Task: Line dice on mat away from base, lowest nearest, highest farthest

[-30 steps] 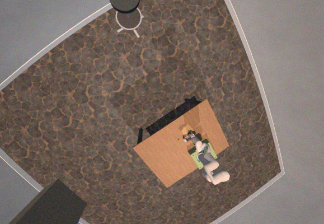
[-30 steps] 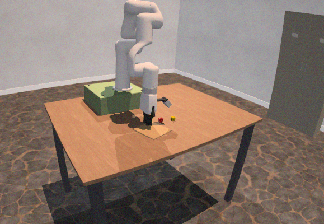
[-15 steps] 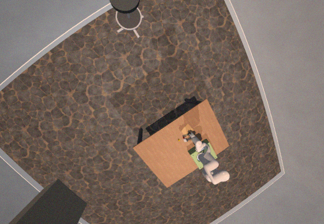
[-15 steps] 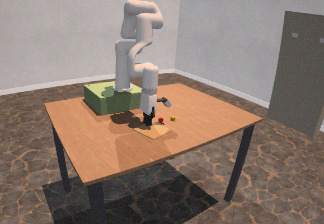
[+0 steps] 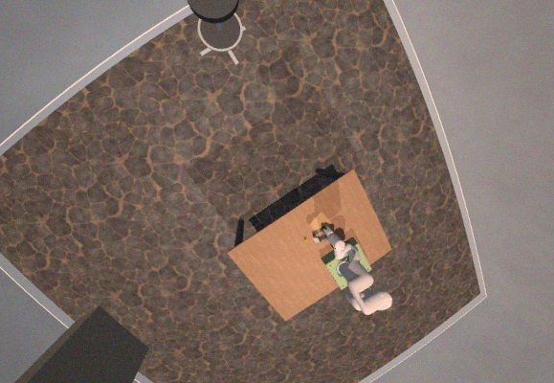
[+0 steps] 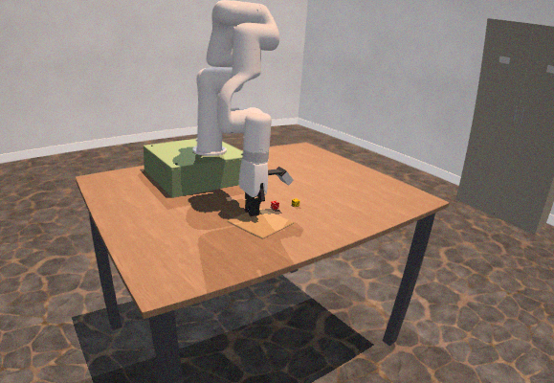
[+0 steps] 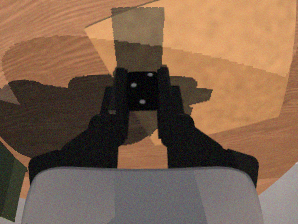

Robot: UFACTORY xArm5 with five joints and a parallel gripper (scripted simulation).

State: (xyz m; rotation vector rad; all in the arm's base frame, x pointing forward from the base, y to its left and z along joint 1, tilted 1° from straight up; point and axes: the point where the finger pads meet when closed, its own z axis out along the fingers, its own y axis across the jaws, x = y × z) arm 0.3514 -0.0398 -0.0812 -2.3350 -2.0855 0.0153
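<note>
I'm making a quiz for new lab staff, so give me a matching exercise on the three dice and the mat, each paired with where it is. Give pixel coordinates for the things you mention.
1. black die (image 7: 143, 91)
2. red die (image 6: 275, 205)
3. yellow die (image 5: 305, 239) (image 6: 296, 203)
4. mat (image 5: 319, 220) (image 6: 264, 228) (image 7: 225, 45)

A. on the table, farthest from the tool
B. flat on the table, under no red or yellow die
C. between the tool's fingers
D. on the table, between the tool and another die

1-C, 2-D, 3-A, 4-B

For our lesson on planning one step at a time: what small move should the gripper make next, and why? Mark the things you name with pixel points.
Probably shift the gripper (image 6: 254, 211) (image 7: 142, 83) slightly farther over the mat (image 6: 267, 226) (image 7: 235, 65), keeping its grip: the black die (image 7: 142, 91) is held between the fingers near the mat's edge, and it must end fully on the mat.
</note>
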